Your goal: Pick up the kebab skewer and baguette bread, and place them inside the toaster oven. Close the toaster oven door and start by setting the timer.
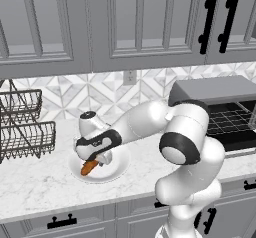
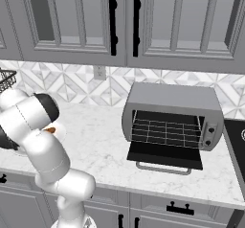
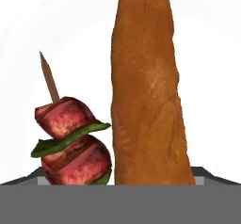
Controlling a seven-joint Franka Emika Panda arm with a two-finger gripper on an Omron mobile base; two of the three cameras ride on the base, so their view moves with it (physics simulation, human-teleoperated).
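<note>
The orange-brown baguette bread (image 3: 148,100) lies on a white plate (image 1: 116,171), and its end (image 1: 88,168) pokes out from under the hand. Beside it in the hand view lies the kebab skewer (image 3: 70,140), with red meat chunks, a green slice and a bare stick tip. My gripper (image 1: 98,160) hangs just over the plate, open. Its tips stand wide apart at the hand view's lower corners, with both foods between them. The toaster oven (image 2: 172,100) stands to the right with its wire rack exposed. The toaster oven door (image 2: 165,155) is folded down flat.
A wire dish rack (image 1: 22,127) stands at the counter's left end. Upper cabinets (image 1: 125,22) hang overhead. A wall outlet (image 1: 130,77) sits on the tiled backsplash. A dark stovetop edge (image 2: 237,141) borders the oven's right side.
</note>
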